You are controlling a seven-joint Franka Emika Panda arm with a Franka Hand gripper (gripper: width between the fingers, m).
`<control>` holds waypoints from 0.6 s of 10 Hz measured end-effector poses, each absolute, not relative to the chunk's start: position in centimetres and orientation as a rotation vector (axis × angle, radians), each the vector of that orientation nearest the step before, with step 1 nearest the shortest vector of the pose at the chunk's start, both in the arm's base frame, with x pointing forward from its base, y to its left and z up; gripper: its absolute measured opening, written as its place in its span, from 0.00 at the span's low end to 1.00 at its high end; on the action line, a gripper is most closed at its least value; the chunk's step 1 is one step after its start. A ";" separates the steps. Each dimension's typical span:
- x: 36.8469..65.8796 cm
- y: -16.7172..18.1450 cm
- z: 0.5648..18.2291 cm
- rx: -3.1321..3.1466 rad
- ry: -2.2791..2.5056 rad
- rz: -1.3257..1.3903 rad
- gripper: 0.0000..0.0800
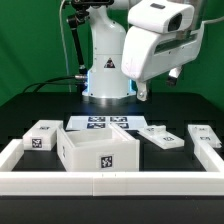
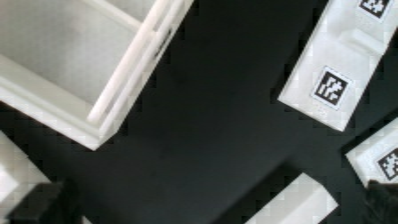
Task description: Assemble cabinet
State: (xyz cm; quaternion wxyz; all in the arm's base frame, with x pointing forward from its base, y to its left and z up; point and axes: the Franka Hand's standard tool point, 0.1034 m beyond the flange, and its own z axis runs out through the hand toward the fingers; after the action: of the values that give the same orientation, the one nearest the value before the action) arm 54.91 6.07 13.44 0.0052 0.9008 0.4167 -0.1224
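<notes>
The cabinet (image 1: 97,150), an open-topped white box with a tag on its front, stands near the front rail. One of its corners shows in the wrist view (image 2: 89,70). A small white tagged block (image 1: 40,136) lies to its left in the exterior view, and two more (image 1: 160,135) (image 1: 205,135) lie to its right. Two tagged blocks also show in the wrist view (image 2: 338,70) (image 2: 382,150). My gripper (image 1: 143,95) hangs high above the table, to the right of the cabinet. In the wrist view the gripper (image 2: 214,215) is open and holds nothing. Two dark fingers show at the frame's edge.
The marker board (image 1: 105,124) lies flat behind the cabinet, in front of the robot base (image 1: 105,75). A low white border rail (image 1: 110,180) runs along the front and both sides. A plain white strip (image 2: 294,200) lies below the gripper; I cannot tell what it is.
</notes>
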 end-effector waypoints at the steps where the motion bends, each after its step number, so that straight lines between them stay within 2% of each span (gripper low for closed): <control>1: 54.9 6.1 13.4 2.820 1.304 -0.387 1.00; 6: 54.8 6.1 13.2 2.822 1.306 -0.389 1.00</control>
State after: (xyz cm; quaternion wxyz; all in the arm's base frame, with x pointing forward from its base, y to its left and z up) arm 54.81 6.08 13.21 0.0039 0.9005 0.4167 -0.1242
